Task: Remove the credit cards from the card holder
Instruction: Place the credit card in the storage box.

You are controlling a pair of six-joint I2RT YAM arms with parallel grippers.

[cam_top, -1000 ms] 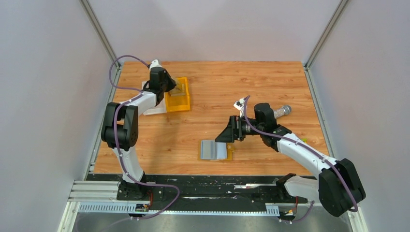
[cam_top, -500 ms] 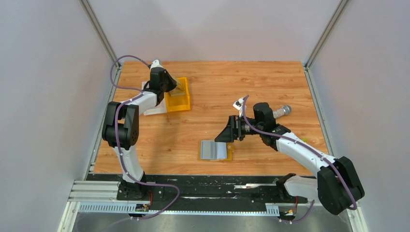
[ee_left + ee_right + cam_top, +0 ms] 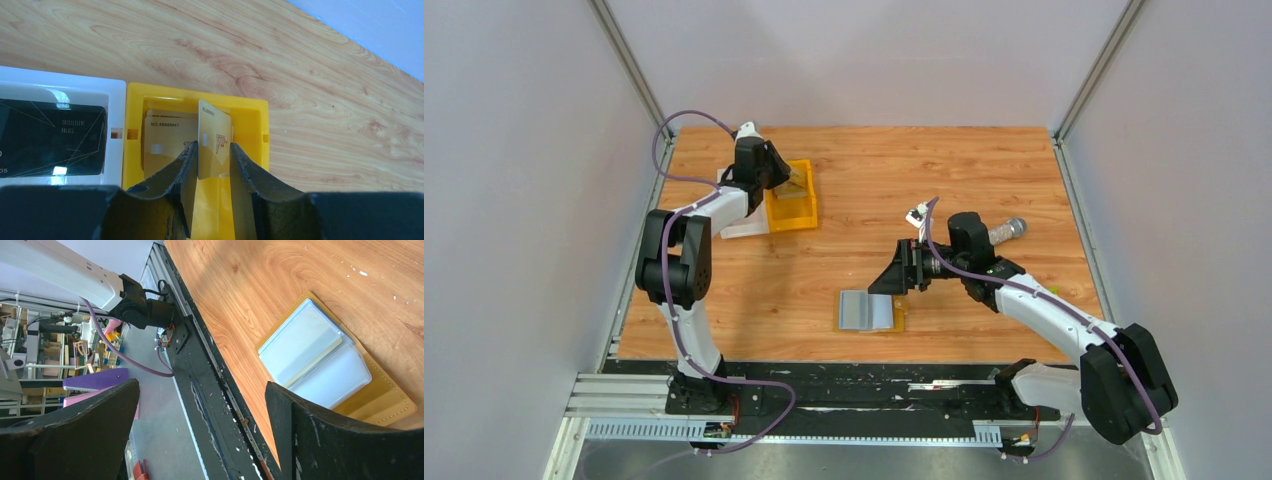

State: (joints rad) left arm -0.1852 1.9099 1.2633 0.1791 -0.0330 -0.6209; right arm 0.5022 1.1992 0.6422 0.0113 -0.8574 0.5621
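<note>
Your left gripper is loosening around the gold plastic card upright between its fingers over the yellow plastic bin, whether freed I cannot tell, while your right gripper gapes empty above the mustard-tan folding card holder.

I am working a robot test cell in a lab, not a home or a shop. The left arm and the right arm are bolted to a black base plate beside a slotted aluminium rail at the near edge of a wood-grain table. Plain pale panels set in aluminium posts box the table in on three sides. Purple cables run along the arms. Through my right wrist camera, past the table edge, I see a grey floor and cluttered racks of equipment and loose wires.
</note>
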